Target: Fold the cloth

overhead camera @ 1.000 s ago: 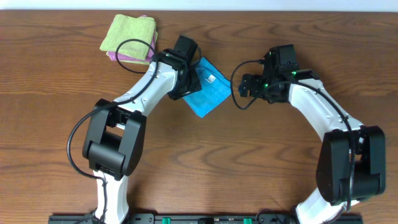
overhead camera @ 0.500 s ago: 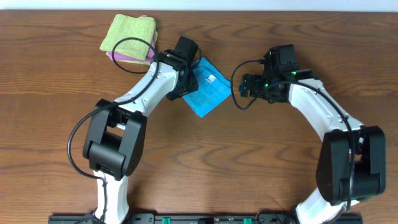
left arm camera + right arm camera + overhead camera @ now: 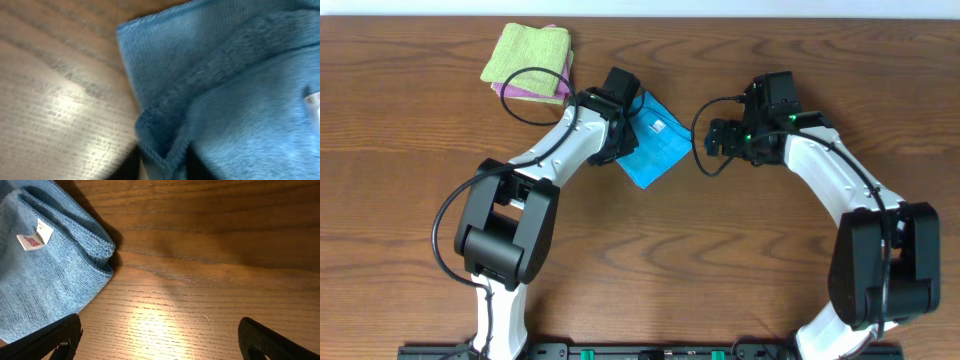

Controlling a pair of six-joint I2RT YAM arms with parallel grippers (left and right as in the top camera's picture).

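1. Overhead: the cloth [image 3: 655,152] lies folded on the table [image 3: 410,170], centre-back, turned diamond-wise, white tag [image 3: 660,127] facing up. The left gripper [image 3: 623,128] is on the cloth's left edge, with its fingertips hidden under the wrist. The right gripper [image 3: 713,136] sits just beside the cloth's right corner, apart from it. A lime-green cloth [image 3: 530,50] is stacked on a pink cloth [image 3: 525,92] at back left, apart from the blue one.
2. Left wrist: blurred. The cloth fills the top and right, with bare wood on the left. A bunched fold of hem runs down between the two dark fingers [image 3: 131,169] at the bottom edge, and they are closing on it. The tag is just visible at the right edge.
3. Right wrist: the fingers [image 3: 55,340] are spread wide at the two bottom corners, with only wood between them, gripping nothing. The cloth's folded corner lies flat at upper left, layers stacked and tag up. The left-hand finger overlaps the cloth's lower edge in view; can't tell if they touch.
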